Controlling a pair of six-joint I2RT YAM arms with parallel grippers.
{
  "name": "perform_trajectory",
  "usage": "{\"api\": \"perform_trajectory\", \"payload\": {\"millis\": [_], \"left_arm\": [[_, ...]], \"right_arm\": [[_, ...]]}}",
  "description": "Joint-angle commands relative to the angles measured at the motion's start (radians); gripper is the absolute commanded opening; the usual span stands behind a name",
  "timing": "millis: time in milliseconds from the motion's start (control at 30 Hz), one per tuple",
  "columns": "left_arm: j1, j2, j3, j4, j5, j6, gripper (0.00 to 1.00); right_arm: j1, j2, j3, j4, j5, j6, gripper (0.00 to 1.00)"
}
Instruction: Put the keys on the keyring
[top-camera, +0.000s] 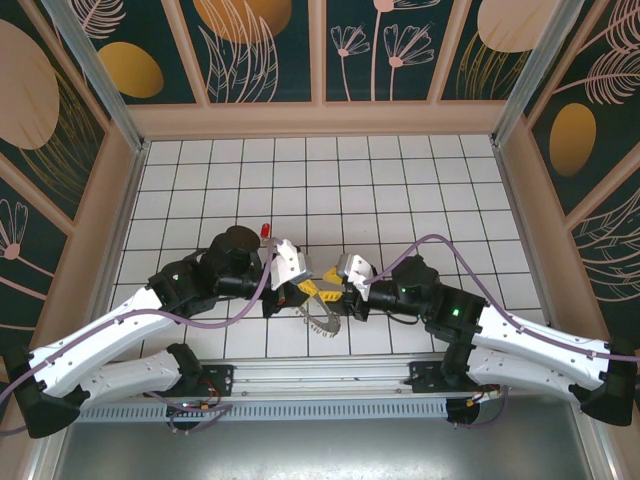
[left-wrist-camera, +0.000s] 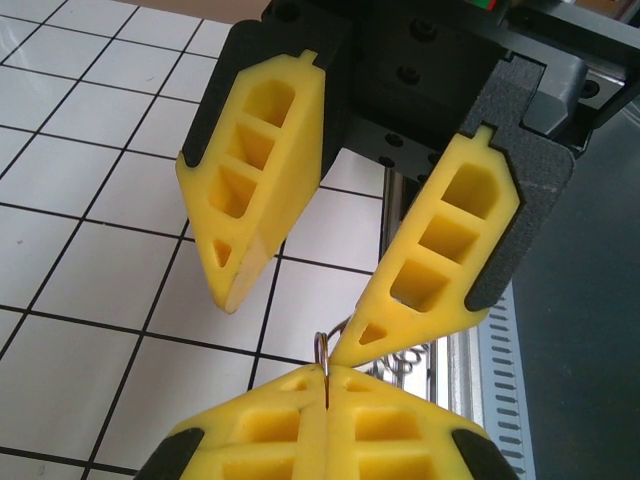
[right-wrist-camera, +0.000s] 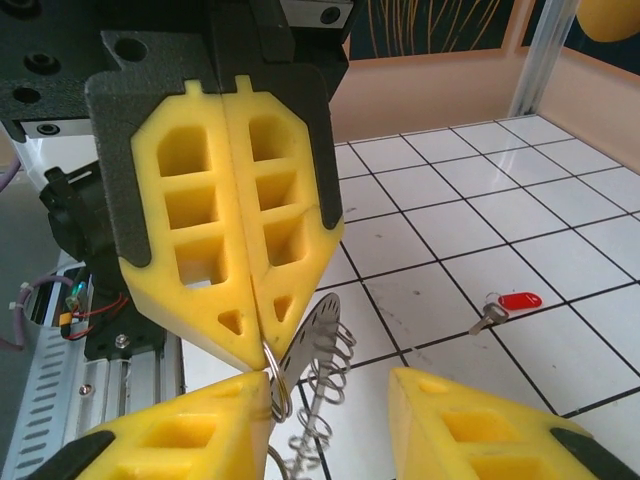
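Observation:
The keyring (top-camera: 320, 320) is a grey toothed ring hanging below the two grippers, well above the near floor tiles. My left gripper (left-wrist-camera: 327, 372) is shut on its thin wire loop (right-wrist-camera: 280, 385), which sticks up between the pads. In the right wrist view the left gripper (right-wrist-camera: 262, 350) comes down from above, with a perforated metal disc (right-wrist-camera: 318, 335) and wire coils dangling beneath. My right gripper (right-wrist-camera: 330, 385) is open around the loop, its left finger (right-wrist-camera: 180, 440) against it. The red-headed key (right-wrist-camera: 518, 299) lies flat on a tile, apart from both grippers, behind the left arm (top-camera: 266, 231).
A metal rail with a slotted strip (top-camera: 300, 385) runs along the near edge under the arm bases. Beige walls (top-camera: 320, 120) close off the white tiled floor (top-camera: 400, 190) on three sides. The purple cables (top-camera: 440, 245) loop over both arms.

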Motion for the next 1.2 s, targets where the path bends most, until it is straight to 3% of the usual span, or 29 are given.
{"api": "perform_trajectory", "payload": {"millis": [0, 300, 467, 633, 800, 833, 967, 1033, 1167], "left_arm": [[-0.006, -0.004, 0.022, 0.012, 0.026, 0.015, 0.00], [-0.006, 0.001, 0.022, 0.013, 0.028, 0.015, 0.00], [-0.006, 0.001, 0.022, 0.012, 0.025, 0.014, 0.00], [-0.007, -0.002, 0.026, 0.012, 0.021, 0.015, 0.00], [-0.006, -0.019, 0.030, 0.018, 0.006, 0.009, 0.00], [-0.007, -0.026, 0.028, 0.026, -0.005, 0.003, 0.04], [-0.006, -0.064, -0.002, 0.071, -0.040, -0.040, 0.37], [-0.006, -0.088, -0.024, 0.099, -0.066, -0.065, 0.44], [-0.007, -0.138, -0.075, 0.152, -0.123, -0.111, 0.48]], "right_arm": [[-0.007, -0.002, -0.015, 0.048, -0.046, -0.019, 0.35], [-0.007, 0.020, -0.009, 0.037, -0.121, -0.020, 0.29], [-0.007, 0.020, -0.008, 0.035, -0.115, -0.030, 0.19], [-0.008, 0.020, -0.009, 0.031, -0.078, -0.047, 0.01], [-0.013, 0.008, -0.013, 0.033, -0.052, -0.050, 0.00], [-0.013, 0.000, -0.016, 0.038, -0.041, -0.051, 0.00], [-0.025, -0.058, -0.033, 0.059, -0.029, -0.048, 0.00], [-0.036, -0.088, -0.042, 0.069, -0.038, -0.041, 0.00], [-0.061, -0.120, -0.059, 0.082, -0.060, -0.031, 0.00]]}}
